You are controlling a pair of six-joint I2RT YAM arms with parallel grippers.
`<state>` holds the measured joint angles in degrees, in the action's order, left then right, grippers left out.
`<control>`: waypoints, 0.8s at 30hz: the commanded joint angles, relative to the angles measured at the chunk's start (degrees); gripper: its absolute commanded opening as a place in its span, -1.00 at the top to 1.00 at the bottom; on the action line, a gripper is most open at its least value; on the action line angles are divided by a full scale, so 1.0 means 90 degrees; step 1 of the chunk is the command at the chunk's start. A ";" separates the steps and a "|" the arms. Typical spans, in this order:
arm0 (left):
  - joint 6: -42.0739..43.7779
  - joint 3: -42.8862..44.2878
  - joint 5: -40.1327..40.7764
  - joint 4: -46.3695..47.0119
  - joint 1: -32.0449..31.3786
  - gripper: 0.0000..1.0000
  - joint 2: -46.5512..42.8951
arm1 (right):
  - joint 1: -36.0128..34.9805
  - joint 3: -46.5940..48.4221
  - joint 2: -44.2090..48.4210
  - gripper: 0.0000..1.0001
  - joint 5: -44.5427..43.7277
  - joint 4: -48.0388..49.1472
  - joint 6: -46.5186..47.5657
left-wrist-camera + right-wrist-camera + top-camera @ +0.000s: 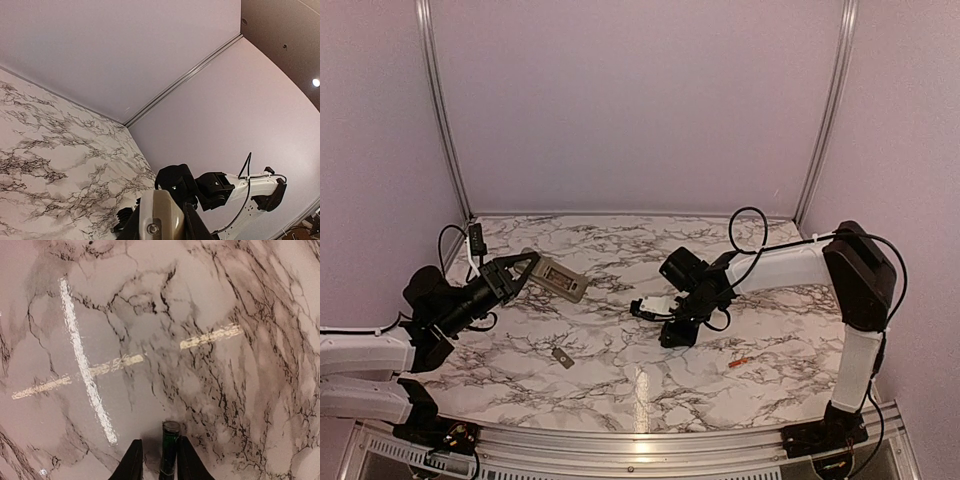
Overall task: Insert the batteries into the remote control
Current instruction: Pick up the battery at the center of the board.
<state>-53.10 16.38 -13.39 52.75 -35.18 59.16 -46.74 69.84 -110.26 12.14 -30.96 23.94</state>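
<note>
As right fingers (134,463) close in on battery (170,447), remote (563,280) held

The left arm (380,352) is raised over the near-left corner of the table (620,385), left gripper (518,272) clamped on one end of the remote control (563,281). The right arm (790,266) arches from the table's right edge to its middle, right gripper (677,336) aimed downward, closing in on the dark battery (170,447).
</note>
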 commanded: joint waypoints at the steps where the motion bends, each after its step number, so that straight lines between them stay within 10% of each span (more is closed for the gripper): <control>1: -0.0295 -0.0464 0.0814 -0.0016 0.0032 1.00 -0.0400 | -0.0151 -0.0202 -0.0245 0.57 0.0077 -0.0642 -0.0199; 8: -0.0541 -0.0915 0.1180 0.0058 0.0032 1.00 -0.0549 | -0.0412 -0.0251 -0.0049 0.75 -0.0175 -0.0546 -0.0520; 13: -0.0630 -0.1107 0.1265 0.0263 0.0027 1.00 -0.0549 | -0.0444 -0.0407 0.0014 0.16 -0.0300 -0.0603 -0.0618; 24: -0.0589 -0.1107 0.1225 0.0369 0.0022 1.00 -0.0396 | -0.0351 -0.0610 0.0044 0.47 -0.0404 -0.0718 -0.0840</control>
<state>-58.54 6.79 -2.83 53.49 -35.18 55.09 -50.28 67.33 -108.25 10.04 -31.51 18.09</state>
